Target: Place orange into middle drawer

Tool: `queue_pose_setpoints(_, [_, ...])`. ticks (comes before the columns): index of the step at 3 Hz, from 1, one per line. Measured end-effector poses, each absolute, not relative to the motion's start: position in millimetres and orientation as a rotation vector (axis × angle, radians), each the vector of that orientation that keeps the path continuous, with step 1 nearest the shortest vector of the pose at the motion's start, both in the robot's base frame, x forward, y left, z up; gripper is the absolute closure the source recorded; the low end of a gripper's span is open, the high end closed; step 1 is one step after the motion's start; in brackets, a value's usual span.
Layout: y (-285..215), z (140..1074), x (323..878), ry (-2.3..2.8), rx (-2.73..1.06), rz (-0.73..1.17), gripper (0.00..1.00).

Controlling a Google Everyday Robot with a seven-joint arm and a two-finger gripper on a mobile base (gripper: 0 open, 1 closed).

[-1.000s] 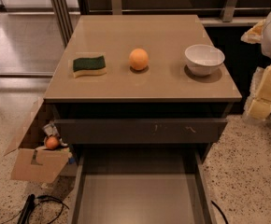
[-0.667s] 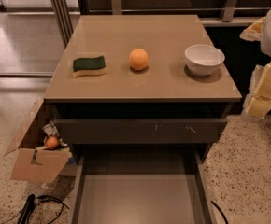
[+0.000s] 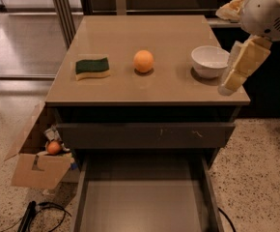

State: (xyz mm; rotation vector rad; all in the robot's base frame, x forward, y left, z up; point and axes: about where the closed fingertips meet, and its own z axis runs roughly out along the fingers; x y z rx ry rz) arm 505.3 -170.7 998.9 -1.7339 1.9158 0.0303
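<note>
The orange sits on the tan cabinet top, between a green and yellow sponge and a white bowl. The middle drawer is pulled out below, its flat grey-brown floor bare. My gripper hangs from the white arm at the right edge of the cabinet top, just right of the bowl and well right of the orange. It holds nothing that I can see.
The sponge lies left of the orange and the white bowl to its right. A dark drawer front with pale scratches is closed above the open drawer. A cardboard box holding a small reddish ball stands on the floor at left. Cables lie nearby.
My gripper has moved left, from beside the cabinet's right side to the edge of the top by the bowl. The orange and the drawer have not moved.
</note>
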Motion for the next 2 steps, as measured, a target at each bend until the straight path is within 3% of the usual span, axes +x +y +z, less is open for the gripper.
queue_pose_setpoints(1, [-148.2, 993.7, 530.6, 1.824, -1.683, 0.175, 0.00])
queue_pose_setpoints(2, [-148.3, 993.8, 530.4, 1.824, -1.683, 0.174, 0.00])
